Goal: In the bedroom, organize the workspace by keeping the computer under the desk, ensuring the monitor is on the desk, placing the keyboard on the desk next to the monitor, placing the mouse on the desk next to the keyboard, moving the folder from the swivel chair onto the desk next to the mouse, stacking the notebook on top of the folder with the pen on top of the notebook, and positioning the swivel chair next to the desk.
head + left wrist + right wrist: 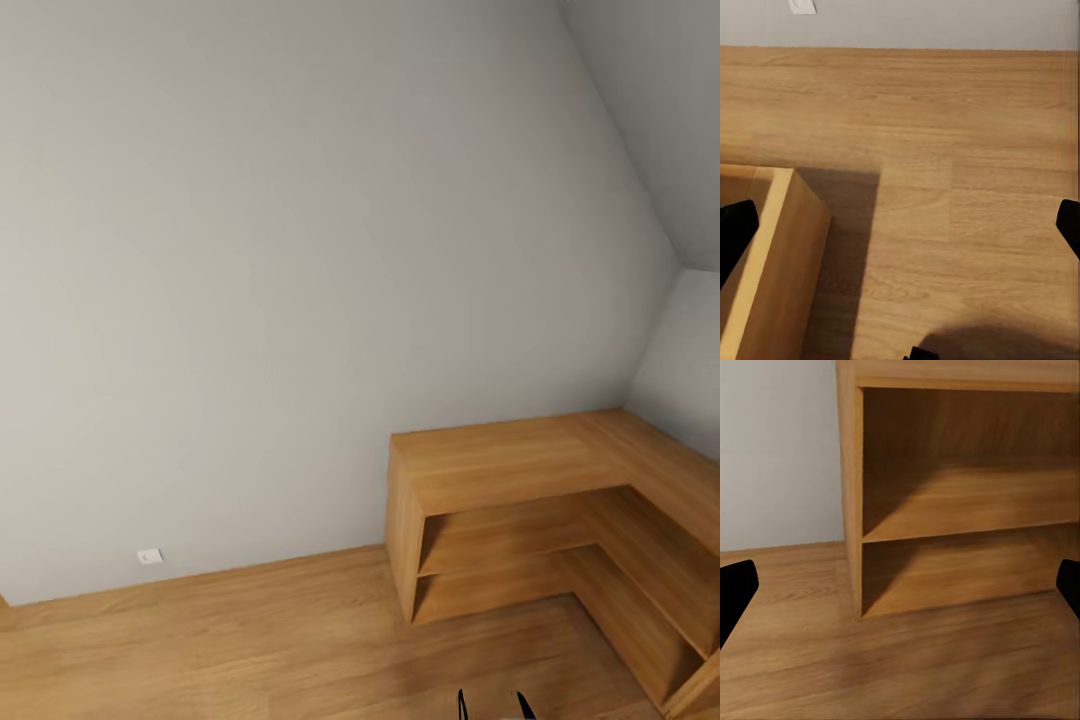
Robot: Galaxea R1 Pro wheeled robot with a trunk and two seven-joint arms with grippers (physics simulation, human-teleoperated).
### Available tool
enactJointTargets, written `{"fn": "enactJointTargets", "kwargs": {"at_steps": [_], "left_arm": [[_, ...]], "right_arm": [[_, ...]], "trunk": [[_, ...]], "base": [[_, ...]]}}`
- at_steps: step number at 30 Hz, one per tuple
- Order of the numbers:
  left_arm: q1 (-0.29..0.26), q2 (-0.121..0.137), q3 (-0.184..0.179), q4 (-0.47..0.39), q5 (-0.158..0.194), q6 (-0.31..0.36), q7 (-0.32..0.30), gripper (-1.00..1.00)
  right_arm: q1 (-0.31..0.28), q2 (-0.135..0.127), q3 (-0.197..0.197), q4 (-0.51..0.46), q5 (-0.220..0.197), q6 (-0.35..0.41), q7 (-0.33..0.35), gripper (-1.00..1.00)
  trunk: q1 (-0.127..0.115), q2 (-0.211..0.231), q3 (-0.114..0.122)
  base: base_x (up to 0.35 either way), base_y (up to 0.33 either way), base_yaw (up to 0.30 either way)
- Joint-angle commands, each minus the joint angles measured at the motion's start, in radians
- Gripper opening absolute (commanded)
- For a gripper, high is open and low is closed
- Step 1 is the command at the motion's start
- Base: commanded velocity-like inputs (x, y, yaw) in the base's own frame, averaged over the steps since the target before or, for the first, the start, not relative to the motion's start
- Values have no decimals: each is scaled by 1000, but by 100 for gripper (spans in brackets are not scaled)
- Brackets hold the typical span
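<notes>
**A:** What are you seeing, starting from the left?

**B:** I'm looking at a blank grey wall with a small white outlet low down by the wooden floor. Further right, I'm facing a low L-shaped wooden shelf unit tucked into the corner. It's bare.

**A:** Any of the workspace things? Desk, chair, folder?

**B:** None of them is appearing in my views, so I can't tell you where they are or which way anything long, like the keyboard, is pointing. My guess is I'm driving through the room and haven't turned toward the surface yet.

**A:** And the tools?

**B:** The left tool is hanging over the floor beside another piece of wooden furniture. I'm seeing its dark fingertips at the two edges of the wrist picture, spread wide, with nothing between them. The right tool is facing the open front of the shelves, its fingertips equally wide apart and carrying nothing. In the head view I'm catching two dark tips at the bottom edge, but I can't say which arm they belong to.

**A:** Why both arms low and empty-handed?

**B:** I judge I'm keeping them tucked and free while travelling.
</notes>
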Motion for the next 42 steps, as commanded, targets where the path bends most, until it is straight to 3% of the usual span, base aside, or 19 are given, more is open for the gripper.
{"fn": "enactJointTargets", "kwargs": {"at_steps": [1,7,13,14,18,24,27,31,37,42], "left_arm": [[0,1,-8,-2,-1,-3,10,100],[0,-2,-6,-19,-3,-3,13,100],[-2,3,-7,-81,-1,16,15,100],[-2,2,-7,-84,-1,37,15,100],[-5,4,-6,-91,11,270,13,100],[-6,5,-2,-89,38,326,7,100],[-6,4,-1,-88,41,308,3,100],[-6,4,-5,-80,45,176,1,100],[-6,2,-9,-36,44,50,1,100],[-6,-1,-13,-24,43,16,0,100]], "right_arm": [[-1,0,9,2,-3,-2,-5,100],[10,-19,8,4,-5,52,-5,100],[69,-53,9,5,-5,92,-4,100],[79,-58,9,5,-5,90,-4,100],[103,-71,10,5,-7,86,13,100],[144,-82,10,5,-6,87,84,100],[156,-88,11,5,-5,85,107,100],[159,-85,13,5,-5,86,131,100],[160,-82,14,5,-5,91,146,100],[160,-80,14,4,-5,93,149,100]], "trunk": [[1,-2,-1],[1,-2,4],[1,-2,10],[1,-2,11],[1,-2,15],[1,-2,22],[1,-2,25],[1,-2,29],[1,-2,36],[1,-2,41]], "base": [[14,0,-232],[3,0,-232],[0,0,-225],[0,0,-220],[0,0,-213],[0,0,-201],[0,0,-196],[0,0,-196],[0,0,-196],[149,30,-203]]}}
